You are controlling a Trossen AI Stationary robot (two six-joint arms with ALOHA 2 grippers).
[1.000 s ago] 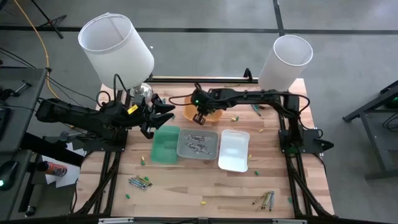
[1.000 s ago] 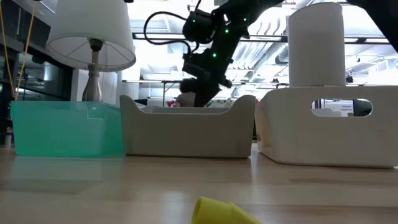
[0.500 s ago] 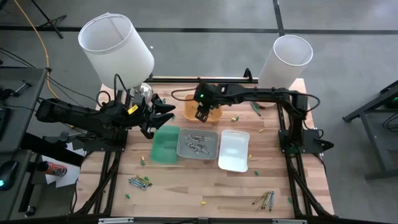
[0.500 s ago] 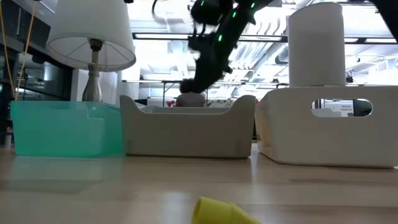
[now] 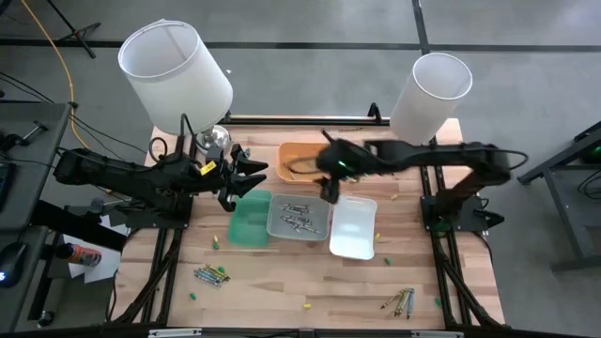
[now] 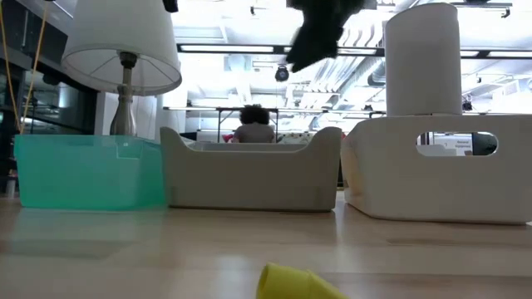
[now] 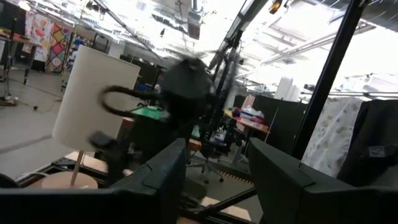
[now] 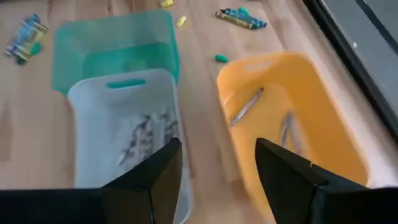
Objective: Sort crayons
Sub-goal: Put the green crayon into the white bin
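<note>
Hovering above the gap between the grey tray (image 5: 299, 217) and the white tray (image 5: 353, 226), our right claw (image 5: 328, 192) has its two fingers parted with nothing between them, as our right wrist view shows. Directly below and just to its left lie the silver crayons (image 8: 147, 132) in the grey tray; behind it sits the orange tray (image 8: 298, 137) holding a couple more silver-wrapped sticks (image 8: 247, 106). Farther out, loose crayons are scattered on the table (image 5: 282, 282): a bundle (image 5: 212, 274) near the front left, another bundle (image 5: 402, 300) at the front right, and a yellow stub (image 6: 291, 282) close to the low camera. Our left claw (image 5: 252, 175) waits beside the green tray (image 5: 248, 218), fingers spread and empty.

We judge the crayons light, stiff and brittle, their paper wraps giving fair grip; we would pinch one across its middle, gently, since they roll and snap easily.

Compared with a second ago, our right claw has left the orange tray and swung forward and rightward; our left arm has barely shifted.
</note>
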